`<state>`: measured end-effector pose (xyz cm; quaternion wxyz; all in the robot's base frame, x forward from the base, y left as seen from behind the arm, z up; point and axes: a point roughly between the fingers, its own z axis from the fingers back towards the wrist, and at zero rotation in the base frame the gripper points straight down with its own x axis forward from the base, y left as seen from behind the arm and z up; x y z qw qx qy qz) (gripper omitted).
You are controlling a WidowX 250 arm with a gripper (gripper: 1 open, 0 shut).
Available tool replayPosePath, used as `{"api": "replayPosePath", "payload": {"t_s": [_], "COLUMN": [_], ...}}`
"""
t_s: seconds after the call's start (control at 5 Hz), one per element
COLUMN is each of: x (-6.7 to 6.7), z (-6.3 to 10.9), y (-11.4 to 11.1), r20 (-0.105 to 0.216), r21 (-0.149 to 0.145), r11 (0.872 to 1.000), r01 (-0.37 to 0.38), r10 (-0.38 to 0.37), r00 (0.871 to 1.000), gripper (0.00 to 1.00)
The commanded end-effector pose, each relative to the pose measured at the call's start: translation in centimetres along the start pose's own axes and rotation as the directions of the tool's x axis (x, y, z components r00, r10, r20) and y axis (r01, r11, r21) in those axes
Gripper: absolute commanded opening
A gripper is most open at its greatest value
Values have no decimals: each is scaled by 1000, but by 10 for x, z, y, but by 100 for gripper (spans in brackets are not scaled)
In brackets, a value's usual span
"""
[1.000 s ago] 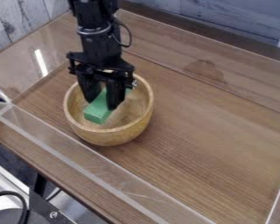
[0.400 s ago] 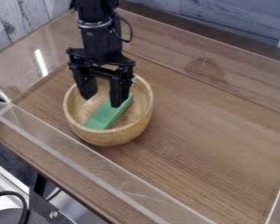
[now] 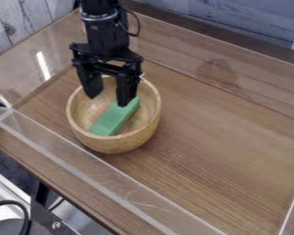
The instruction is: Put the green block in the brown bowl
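The green block [image 3: 115, 118] lies flat inside the brown bowl [image 3: 137, 136], slanting from the bowl's front left toward its back right. Right above the bowl's back half hangs my gripper [image 3: 107, 91], pointing straight down. Its two black fingers [image 3: 89, 87] stand wide apart with nothing between them, and their tips sit just over the block's far end without touching it.
The bowl rests on a wooden table [image 3: 211, 138] enclosed by clear acrylic walls [image 3: 63, 151] along the front and left. Grey planks show behind the arm at the top left.
The jaws opened and let go of the green block, which dropped from between the fingers to lying flat in the bowl. The gripper has lifted slightly.
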<state>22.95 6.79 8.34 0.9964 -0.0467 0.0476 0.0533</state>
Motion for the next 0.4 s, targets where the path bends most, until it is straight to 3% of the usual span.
{"api": "replayPosePath", "payload": {"t_s": [0.0,0.2], "x": [11,11], "z": [24,25], "y": [-2,-2], "r20": [87,88], "r21": [19,20], "r11": [1000,1000], "r01": [11,9], "r10": [-12,-11], "r00": [996,996], "gripper": [100,100]}}
